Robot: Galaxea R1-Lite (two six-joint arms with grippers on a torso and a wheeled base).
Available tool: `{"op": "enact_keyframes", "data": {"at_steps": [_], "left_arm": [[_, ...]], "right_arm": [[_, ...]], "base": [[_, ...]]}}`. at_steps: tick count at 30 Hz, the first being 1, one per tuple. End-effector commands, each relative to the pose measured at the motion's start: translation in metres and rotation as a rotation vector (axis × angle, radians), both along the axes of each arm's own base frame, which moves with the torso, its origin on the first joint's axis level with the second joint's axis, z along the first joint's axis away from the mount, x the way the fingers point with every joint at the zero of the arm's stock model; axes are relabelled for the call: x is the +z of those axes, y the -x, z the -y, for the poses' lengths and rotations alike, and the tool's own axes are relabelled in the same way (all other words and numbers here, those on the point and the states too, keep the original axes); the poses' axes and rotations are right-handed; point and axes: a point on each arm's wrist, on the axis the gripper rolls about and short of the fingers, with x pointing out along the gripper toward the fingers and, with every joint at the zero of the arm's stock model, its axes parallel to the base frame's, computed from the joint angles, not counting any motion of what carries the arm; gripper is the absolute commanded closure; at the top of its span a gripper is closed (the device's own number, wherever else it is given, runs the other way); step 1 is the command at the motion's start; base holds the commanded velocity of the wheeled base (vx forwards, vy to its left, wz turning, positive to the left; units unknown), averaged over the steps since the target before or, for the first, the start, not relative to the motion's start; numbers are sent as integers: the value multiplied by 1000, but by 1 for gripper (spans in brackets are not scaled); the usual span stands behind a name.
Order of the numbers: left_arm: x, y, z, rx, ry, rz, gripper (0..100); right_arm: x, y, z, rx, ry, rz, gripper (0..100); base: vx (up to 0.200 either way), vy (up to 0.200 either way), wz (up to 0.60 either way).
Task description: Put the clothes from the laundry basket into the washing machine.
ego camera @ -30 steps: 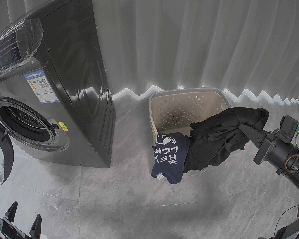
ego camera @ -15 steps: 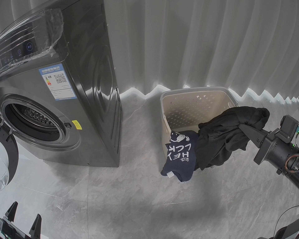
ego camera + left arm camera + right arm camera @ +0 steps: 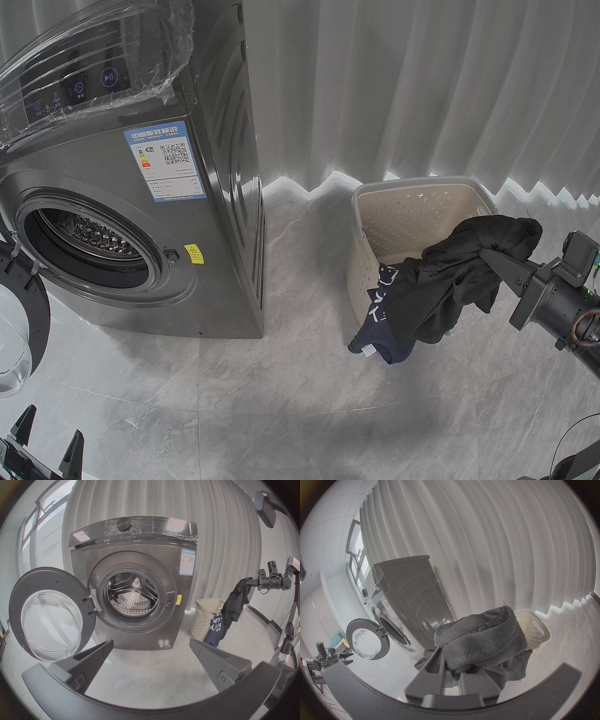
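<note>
Black garment (image 3: 462,275), thick and fleecy, hangs bunched from my right gripper (image 3: 495,261), whose fingers are clamped on a fold near its top, at 3 o'clock in the head view. Its tail drops by the near corner of the laundry basket (image 3: 415,185). A navy shirt (image 3: 377,328) hangs over that basket's front wall, partly under it. I judge the cloth soft, light and limp, likely to trail, so a gathered bunch is the best hold. The washing machine (image 3: 206,206) stands at 10 o'clock, door (image 3: 51,614) swung wide. My left gripper (image 3: 150,645) sits at 7 o'clock, fingers apart, holding nothing.
</note>
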Motion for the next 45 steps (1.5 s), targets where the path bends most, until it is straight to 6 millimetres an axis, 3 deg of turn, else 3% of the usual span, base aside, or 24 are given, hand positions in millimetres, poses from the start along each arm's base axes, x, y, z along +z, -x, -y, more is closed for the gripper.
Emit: {"op": "enact_keyframes", "data": {"at_steps": [1,9,21,30,45], "left_arm": [[-5,0,0,0,0,3,0],[-5,0,0,0,0,2,0],[-5,0,0,0,0,2,0],[-5,0,0,0,0,3,0],[-5,0,0,0,-1,2,0]], "right_arm": [[0,0,0,-1,0,0,100],[-1,0,0,-1,3,-3,100],[-1,0,0,-1,2,-2,100],[-1,0,0,-1,3,-3,100],[-2,-1,0,-3,5,-7,100]], "base": [[-200,0,0],[-50,0,0],[0,200,0],[0,0,0],[-160,0,0]]}}
